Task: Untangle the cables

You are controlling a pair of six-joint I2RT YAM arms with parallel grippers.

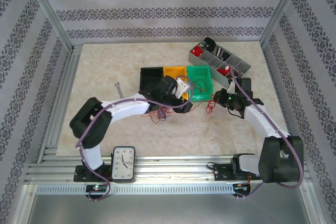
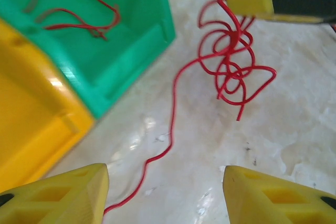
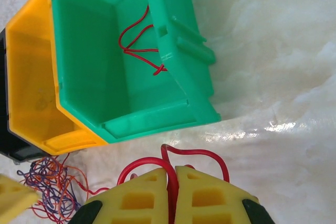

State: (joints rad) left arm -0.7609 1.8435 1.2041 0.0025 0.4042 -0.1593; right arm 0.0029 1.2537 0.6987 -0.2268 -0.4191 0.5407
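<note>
While my right jaws clamp a red cable (image 3: 167, 169) as anchor, my left jaws stand apart astride its tail.

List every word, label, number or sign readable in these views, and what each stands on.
No text is legible.
The white clock dial in a black case: marks around the face, too small to read.
The green plastic bin, the yellow plastic bin and the black plastic bin: no labels seen.
</note>
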